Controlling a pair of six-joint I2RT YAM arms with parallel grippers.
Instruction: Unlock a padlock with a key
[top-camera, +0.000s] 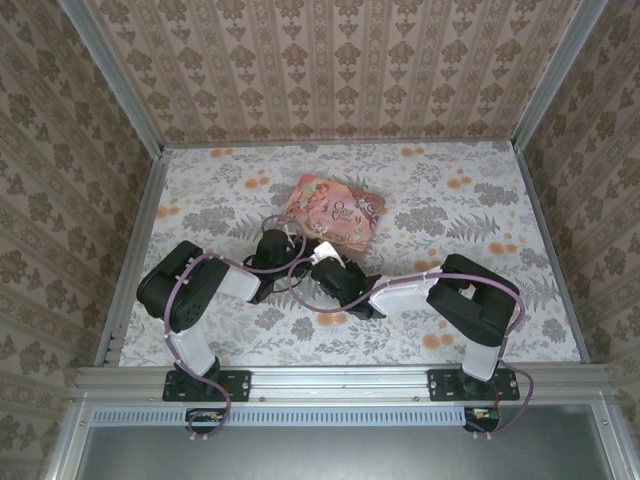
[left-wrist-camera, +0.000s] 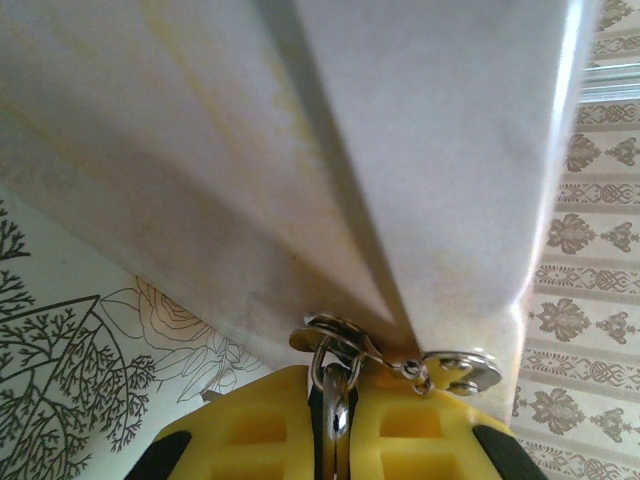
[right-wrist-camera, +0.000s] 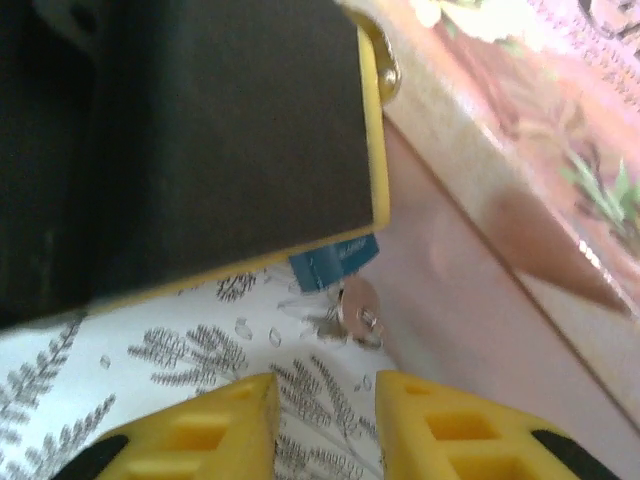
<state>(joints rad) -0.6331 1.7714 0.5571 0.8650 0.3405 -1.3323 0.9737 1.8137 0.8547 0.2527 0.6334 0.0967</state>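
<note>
My left gripper (left-wrist-camera: 335, 388) is shut on the padlock; its silvery shackle (left-wrist-camera: 339, 412) shows between the yellow fingertips. A ring through the shackle carries the key (left-wrist-camera: 462, 372), which hangs against the pale side of the pink tin (left-wrist-camera: 300, 150). In the right wrist view the padlock's blue body (right-wrist-camera: 335, 262) sticks out under the left gripper's dark finger (right-wrist-camera: 200, 140), and the small silvery key (right-wrist-camera: 357, 303) dangles just below it. My right gripper (right-wrist-camera: 325, 415) stands open a short way in front of the key, with nothing between its fingers. From above, both grippers (top-camera: 297, 243) (top-camera: 322, 260) meet beside the tin.
The pink illustrated tin (top-camera: 337, 212) lies right behind both grippers, and its side wall (right-wrist-camera: 470, 300) stands close to the key. A floral cloth (top-camera: 450, 190) covers the table, and patterned walls (top-camera: 330, 70) close it in on three sides.
</note>
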